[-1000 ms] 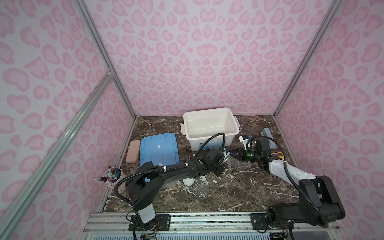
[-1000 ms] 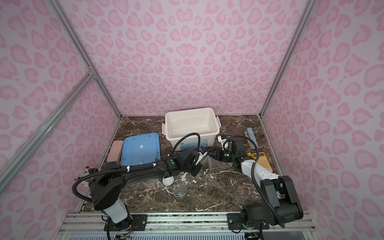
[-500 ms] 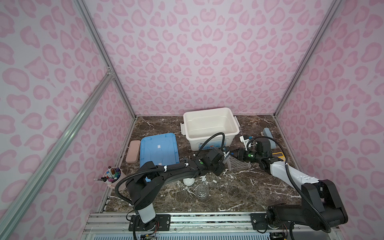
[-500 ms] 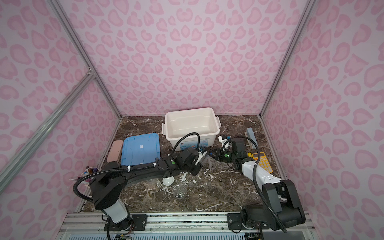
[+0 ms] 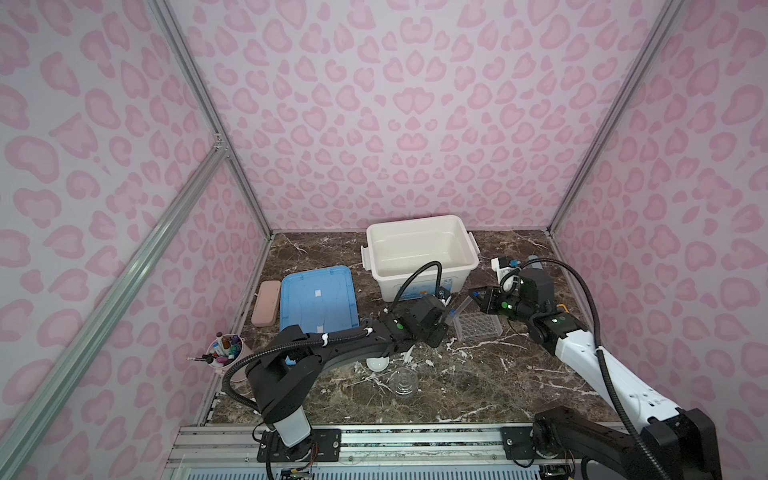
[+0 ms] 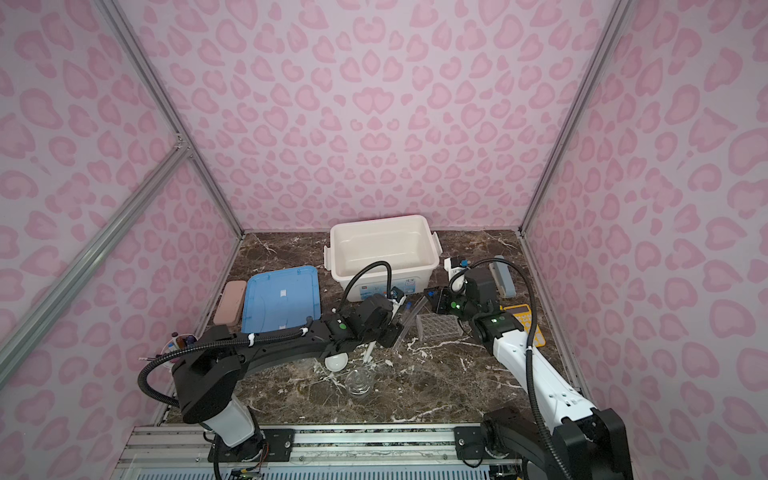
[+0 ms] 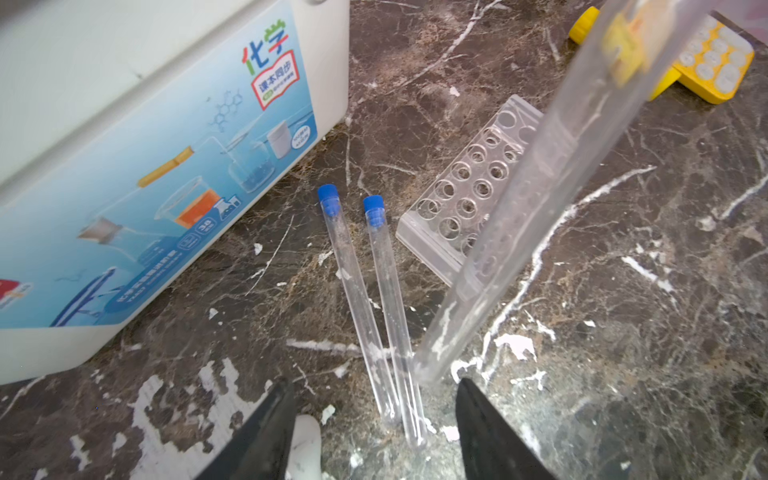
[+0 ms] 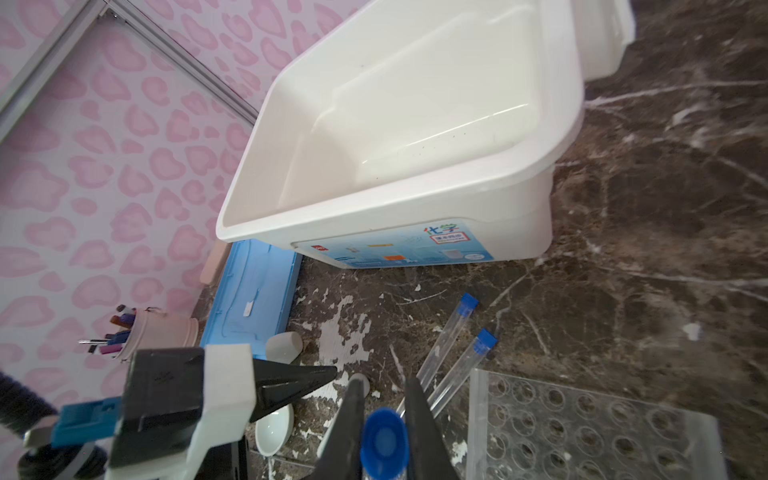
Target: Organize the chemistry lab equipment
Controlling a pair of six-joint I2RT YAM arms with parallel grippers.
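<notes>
Marble bench (image 5: 478,386) with white bin (image 5: 384,284); clear plastic rack (image 7: 469,195) lies beside 2 blue-capped test tubes (image 7: 354,286). Right end effector (image 8: 384,386) clamps a 3rd tube (image 8: 384,440); left end effector (image 7: 374,415), jaws apart, above their uncapped ends.

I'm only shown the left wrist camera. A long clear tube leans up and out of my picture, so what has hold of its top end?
Observer: The right gripper is shut on that test tube, at its blue-capped end.
Operator: And the white box beside me, is anything in it?
Observer: No. In both top views the white bin shows only its bare floor.
Operator: Is there any glassware I'm missing?
Observer: Yes, a clear glass vessel stands on the marble table, toward its front edge.
</notes>
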